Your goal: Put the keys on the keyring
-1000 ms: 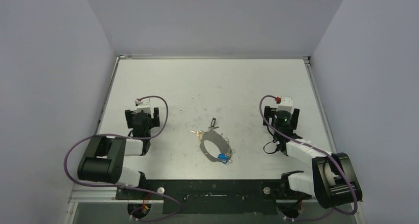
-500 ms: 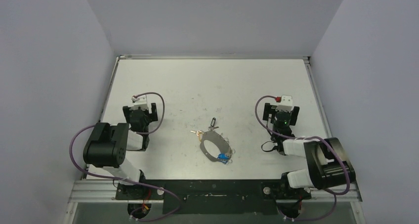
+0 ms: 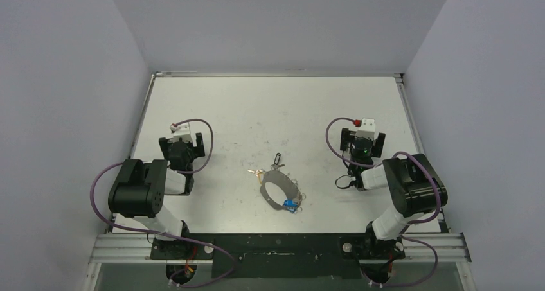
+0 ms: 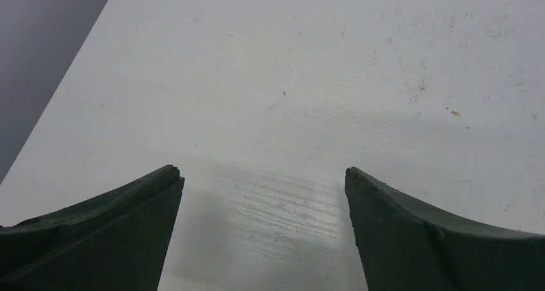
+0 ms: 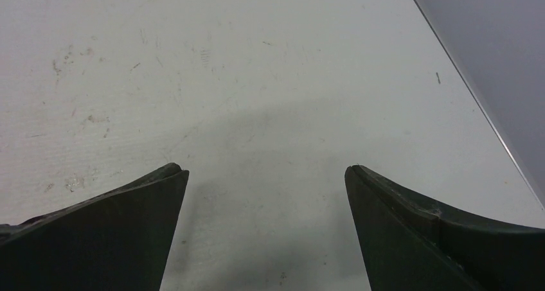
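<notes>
Right arm higher; fingers wide, empty

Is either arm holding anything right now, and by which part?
Nothing is held. The left fingers and right fingers stand open over the table; the keys and keyring lie untouched between the arms.

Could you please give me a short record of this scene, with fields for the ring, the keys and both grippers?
keyring: flat on table, midway between arms
keys: clustered at its rim; threaded or not, cannot tell
left gripper: open, empty, low over the table
right gripper: open, empty, low over the table
</notes>
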Motion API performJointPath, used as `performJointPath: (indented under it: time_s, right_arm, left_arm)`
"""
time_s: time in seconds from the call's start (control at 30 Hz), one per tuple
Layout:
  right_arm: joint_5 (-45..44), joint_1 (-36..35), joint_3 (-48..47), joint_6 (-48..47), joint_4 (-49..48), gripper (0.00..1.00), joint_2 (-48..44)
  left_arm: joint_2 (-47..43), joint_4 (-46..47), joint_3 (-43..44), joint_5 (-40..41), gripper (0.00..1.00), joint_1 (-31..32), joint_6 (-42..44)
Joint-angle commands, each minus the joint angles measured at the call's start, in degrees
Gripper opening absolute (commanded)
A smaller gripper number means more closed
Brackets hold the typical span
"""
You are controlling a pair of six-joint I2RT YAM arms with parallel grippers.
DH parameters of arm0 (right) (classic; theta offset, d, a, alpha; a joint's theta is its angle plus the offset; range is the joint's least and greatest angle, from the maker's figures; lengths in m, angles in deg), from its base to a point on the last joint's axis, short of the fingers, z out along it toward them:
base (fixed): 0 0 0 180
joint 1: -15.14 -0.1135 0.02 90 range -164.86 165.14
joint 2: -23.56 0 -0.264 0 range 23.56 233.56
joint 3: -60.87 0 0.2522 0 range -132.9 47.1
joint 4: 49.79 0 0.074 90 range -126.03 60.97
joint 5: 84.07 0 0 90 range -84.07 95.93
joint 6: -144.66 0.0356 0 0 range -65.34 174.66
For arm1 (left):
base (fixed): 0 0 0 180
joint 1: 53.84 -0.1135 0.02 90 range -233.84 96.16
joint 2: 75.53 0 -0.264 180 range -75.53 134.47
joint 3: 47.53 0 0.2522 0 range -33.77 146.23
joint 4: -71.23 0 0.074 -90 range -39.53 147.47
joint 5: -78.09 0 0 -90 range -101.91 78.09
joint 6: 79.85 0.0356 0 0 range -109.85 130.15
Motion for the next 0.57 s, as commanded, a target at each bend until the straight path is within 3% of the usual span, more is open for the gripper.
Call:
performJointPath:
  time_s: [0.0,0.53]
  right_arm:
    - [-0.6,0.7,-1.0,1.1,0.7,1.00,-0.6]
    - [0.5,1.2,-1.4,1.1,0.9,1.00,-0.6]
  left_arm:
    - [-0.1,0.9,1.3,0.5,0.97,-0.4,-0.4]
    - [-0.1,0.9,1.4,0.5,0.97,-0.4,-0.4]
